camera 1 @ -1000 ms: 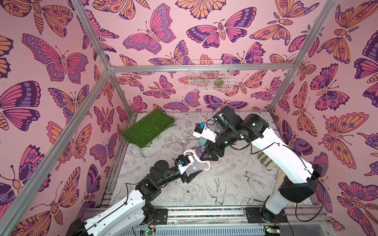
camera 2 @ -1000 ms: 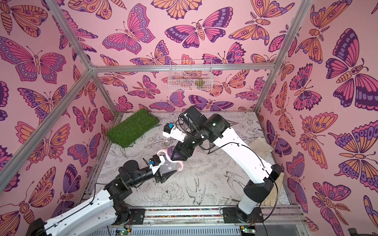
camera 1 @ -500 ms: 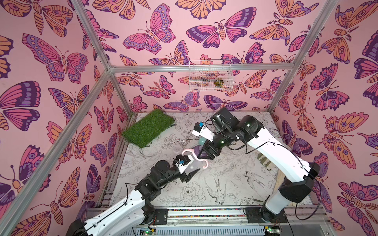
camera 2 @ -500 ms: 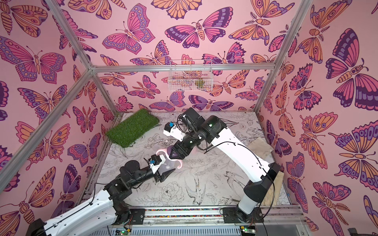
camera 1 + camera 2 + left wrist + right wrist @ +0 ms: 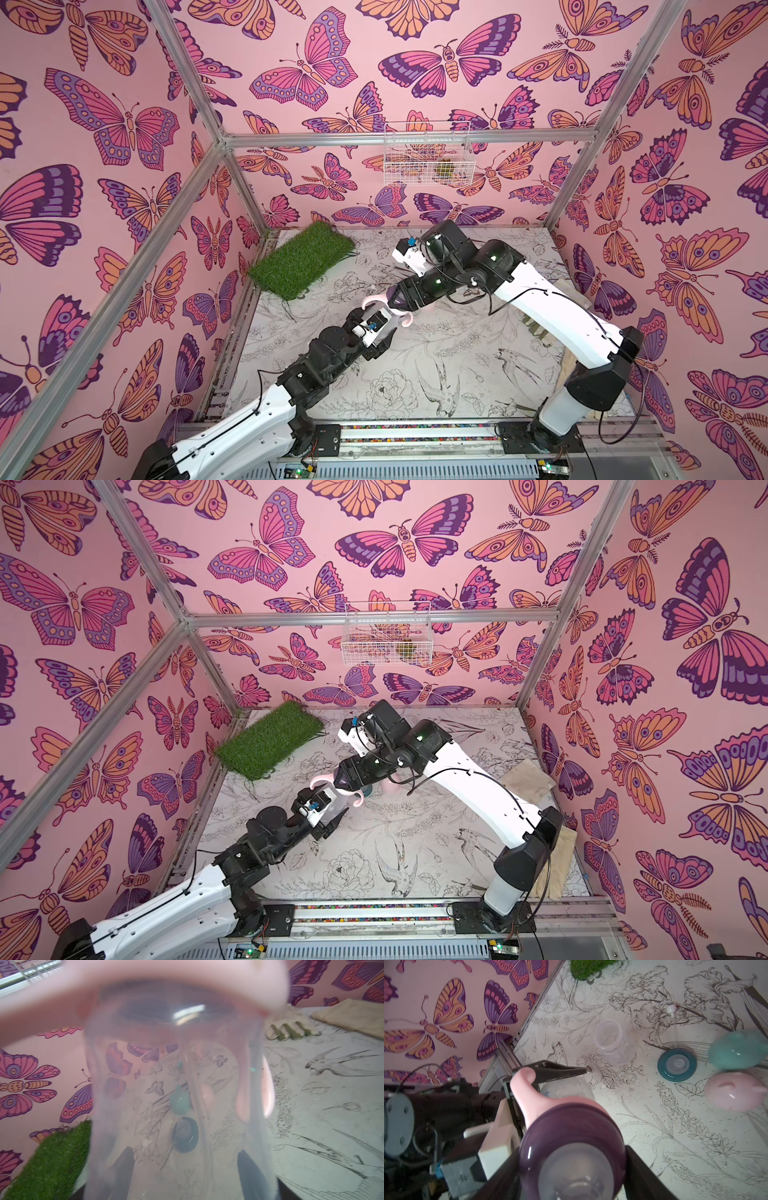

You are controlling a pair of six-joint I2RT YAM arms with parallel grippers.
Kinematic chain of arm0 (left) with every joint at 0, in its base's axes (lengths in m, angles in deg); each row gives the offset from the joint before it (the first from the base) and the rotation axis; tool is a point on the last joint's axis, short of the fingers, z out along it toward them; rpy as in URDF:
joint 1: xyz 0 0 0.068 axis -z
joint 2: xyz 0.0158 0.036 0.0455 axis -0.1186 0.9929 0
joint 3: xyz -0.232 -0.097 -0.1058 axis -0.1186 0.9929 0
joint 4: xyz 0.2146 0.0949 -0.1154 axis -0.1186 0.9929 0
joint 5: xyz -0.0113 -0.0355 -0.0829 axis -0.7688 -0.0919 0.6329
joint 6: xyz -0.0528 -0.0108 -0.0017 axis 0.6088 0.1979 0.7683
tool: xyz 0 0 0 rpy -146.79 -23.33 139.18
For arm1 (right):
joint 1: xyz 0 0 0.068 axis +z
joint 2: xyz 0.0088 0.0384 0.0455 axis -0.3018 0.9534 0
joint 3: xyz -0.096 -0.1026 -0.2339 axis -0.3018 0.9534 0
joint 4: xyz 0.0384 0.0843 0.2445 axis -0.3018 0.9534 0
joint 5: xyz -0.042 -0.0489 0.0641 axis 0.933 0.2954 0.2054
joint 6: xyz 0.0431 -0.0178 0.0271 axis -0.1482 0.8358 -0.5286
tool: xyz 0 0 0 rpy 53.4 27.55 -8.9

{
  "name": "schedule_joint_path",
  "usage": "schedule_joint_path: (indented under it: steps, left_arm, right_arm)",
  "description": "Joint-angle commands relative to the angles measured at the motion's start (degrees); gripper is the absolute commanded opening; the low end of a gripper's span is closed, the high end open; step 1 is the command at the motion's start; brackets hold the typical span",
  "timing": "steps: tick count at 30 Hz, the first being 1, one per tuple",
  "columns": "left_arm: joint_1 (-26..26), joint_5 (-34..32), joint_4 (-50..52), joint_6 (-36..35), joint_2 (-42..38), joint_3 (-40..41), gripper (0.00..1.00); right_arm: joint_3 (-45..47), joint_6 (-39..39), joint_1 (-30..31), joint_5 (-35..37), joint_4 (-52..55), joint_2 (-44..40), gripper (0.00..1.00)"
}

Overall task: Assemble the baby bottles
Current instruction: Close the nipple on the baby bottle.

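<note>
Bottle, clear, sits clamped in the left gripper above mid-table, its mouth meeting the purple collar and pink ring squeezed by the right gripper. Only the right wrist view lays out the loose parts on the table: second bottle, teal collar, teal cap and pink cap, largely covered by the right arm in both top views.
</note>
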Motion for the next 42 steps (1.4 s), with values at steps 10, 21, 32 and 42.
schedule_joint_path:
  steps: [10,21,32,42]
  left_arm:
    - [4.9,-10.5,-23.0,-13.4,1.2,1.2,0.0]
    - [5.9,-11.9,-26.2,-9.5,3.1,0.8,0.0]
    - [0.4,-0.6,-18.3,7.8,-2.3,-0.7,0.0]
    - [-6.3,20.8,-14.5,22.6,-2.8,-5.1,0.0]
  right_arm:
    - [13.1,-32.8,3.9,14.0,-28.2,-2.6,0.0]
    - [7.5,-24.8,5.9,18.9,-22.8,-3.0,0.49]
    - [8.3,-1.7,2.9,15.0,-18.9,-14.5,0.97]
    - [19.1,17.5,-2.4,-2.5,-28.7,-25.1,0.95]
